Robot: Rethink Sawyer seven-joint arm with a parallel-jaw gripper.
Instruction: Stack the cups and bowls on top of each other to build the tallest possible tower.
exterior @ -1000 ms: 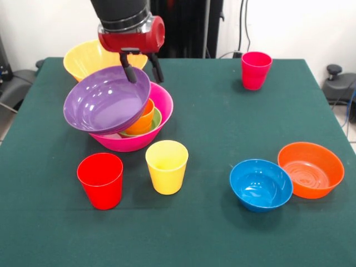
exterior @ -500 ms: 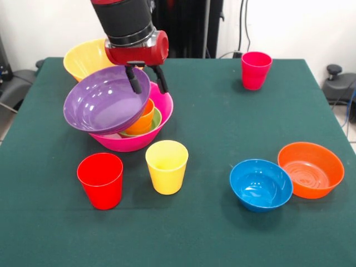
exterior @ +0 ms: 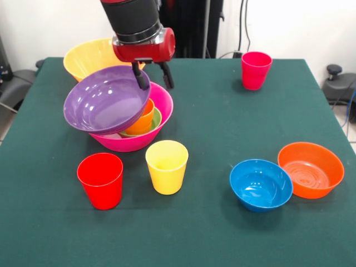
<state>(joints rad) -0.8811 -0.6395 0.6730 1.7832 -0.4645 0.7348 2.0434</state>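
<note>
Since a second ago the tool [exterior: 153, 77] has shifted right along the far rim of the pile, and nothing else has changed place. Its two dark fingers [exterior: 141, 79] stand apart, a moderate gap between them, gripping nothing, just above the far right edge of the purple bowl [exterior: 105, 99]. On the green tabletop [exterior: 211, 139] the tower [exterior: 119, 111] sits at the left: a big pink bowl [exterior: 158, 119] at the bottom, a green bowl [exterior: 156, 118] and an orange cup [exterior: 143, 119] inside it, and the purple bowl tilted on top, its mouth leaning toward the near left. Behind the pile, at the far left, stands a big orange-yellow bowl [exterior: 89, 55]. At the near right an orange bowl [exterior: 310, 169] and a blue bowl [exterior: 261, 184] rest side by side, touching. A yellow cup [exterior: 166, 166] and a red cup [exterior: 101, 179] stand upright just in front of the tower. A crimson-pink cup [exterior: 256, 69] stands alone at the far right.
</note>
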